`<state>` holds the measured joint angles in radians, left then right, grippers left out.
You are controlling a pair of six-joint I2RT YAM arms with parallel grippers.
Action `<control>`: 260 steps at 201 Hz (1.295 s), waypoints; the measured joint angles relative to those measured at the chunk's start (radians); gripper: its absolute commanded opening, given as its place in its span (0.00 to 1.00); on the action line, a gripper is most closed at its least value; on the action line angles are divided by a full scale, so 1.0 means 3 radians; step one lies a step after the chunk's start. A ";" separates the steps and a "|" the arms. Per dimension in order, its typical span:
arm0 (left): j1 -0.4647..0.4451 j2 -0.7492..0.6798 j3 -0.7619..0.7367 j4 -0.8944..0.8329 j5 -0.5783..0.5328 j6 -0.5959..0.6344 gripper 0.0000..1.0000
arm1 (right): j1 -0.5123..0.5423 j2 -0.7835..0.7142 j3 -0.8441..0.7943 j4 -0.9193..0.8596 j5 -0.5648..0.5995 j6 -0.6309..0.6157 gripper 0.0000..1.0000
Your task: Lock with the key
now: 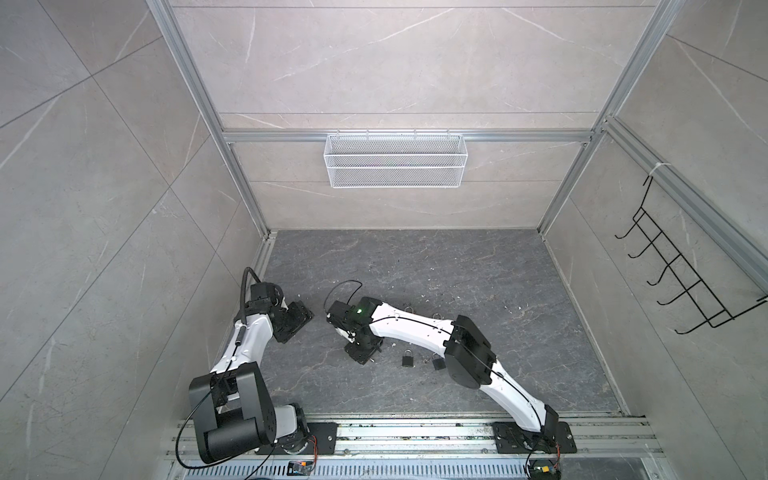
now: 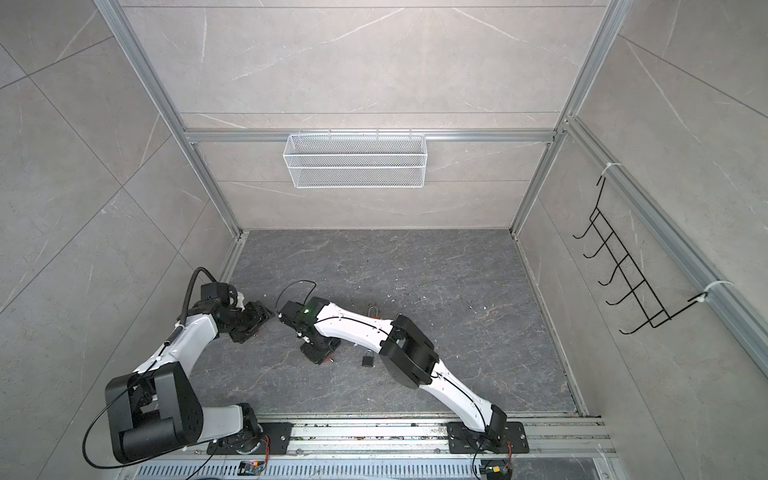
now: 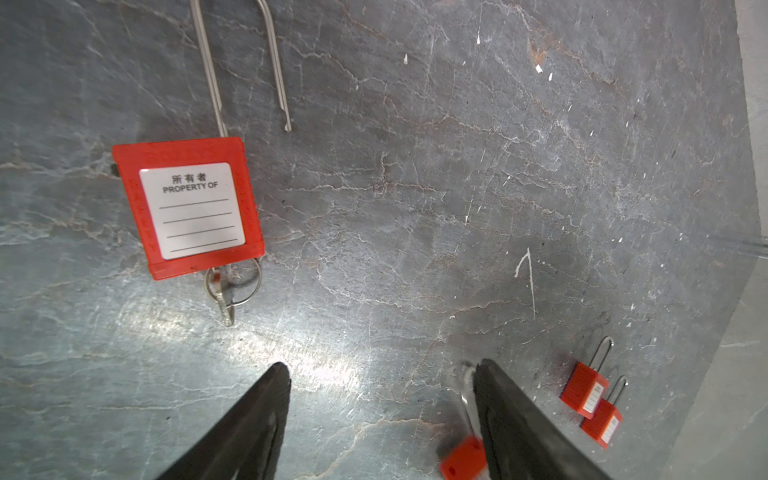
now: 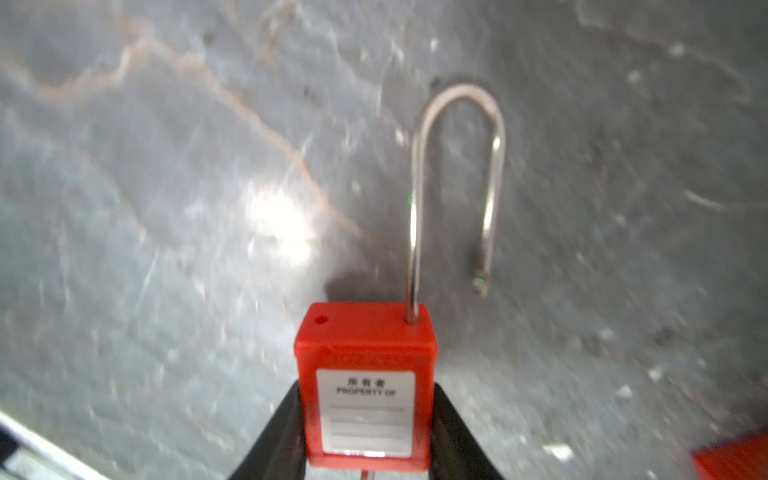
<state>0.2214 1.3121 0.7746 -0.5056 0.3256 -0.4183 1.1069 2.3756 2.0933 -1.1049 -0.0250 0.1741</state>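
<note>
In the right wrist view my right gripper [image 4: 366,386] is shut on the body of a red padlock [image 4: 365,349] with a white "PROPERTY OF" label. Its steel shackle [image 4: 457,166] stands open, the free end clear of the body. In both top views this gripper [image 1: 361,355] [image 2: 320,355] points down at the dark floor, left of centre. A second red padlock [image 3: 189,208] lies flat in the left wrist view, shackle open, with a key [image 3: 226,303] on a ring at its bottom end. My left gripper [image 3: 382,372] [image 1: 301,316] is open and holds nothing.
Another red padlock [image 3: 461,461] lies partly behind one left finger, and two more [image 3: 592,405] lie together beyond it. Two padlocks [image 1: 407,359] [image 1: 437,362] lie beside the right arm's elbow. A white wire basket [image 1: 395,160] hangs on the back wall, a black hook rack [image 1: 685,270] on the right wall.
</note>
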 measured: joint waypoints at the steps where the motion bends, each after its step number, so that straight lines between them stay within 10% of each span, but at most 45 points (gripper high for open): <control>1: -0.0009 -0.0009 -0.0008 0.0006 -0.0001 0.0001 0.70 | 0.0000 -0.0043 -0.0050 0.0019 0.0009 -0.0018 0.27; 106: -0.1534 -0.1461 -0.0778 0.1011 0.0277 0.1039 0.62 | -0.0361 -0.2753 -0.2609 0.0759 0.0031 -0.1130 0.26; 178: -0.2076 -0.1933 -0.0802 0.1010 0.1247 0.2602 0.51 | -0.0465 -0.3264 -0.2865 0.0776 -0.0163 -0.1708 0.26; 260: -0.2340 -0.1448 -0.0476 0.0804 0.1752 0.3279 0.46 | -0.0465 -0.3235 -0.2815 0.0624 -0.0281 -0.1818 0.26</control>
<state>-0.4805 0.8776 0.6319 -0.2646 0.8513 0.5655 0.9672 1.4052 1.2488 -0.9176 -0.1093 -0.3714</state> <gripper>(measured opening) 0.456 0.424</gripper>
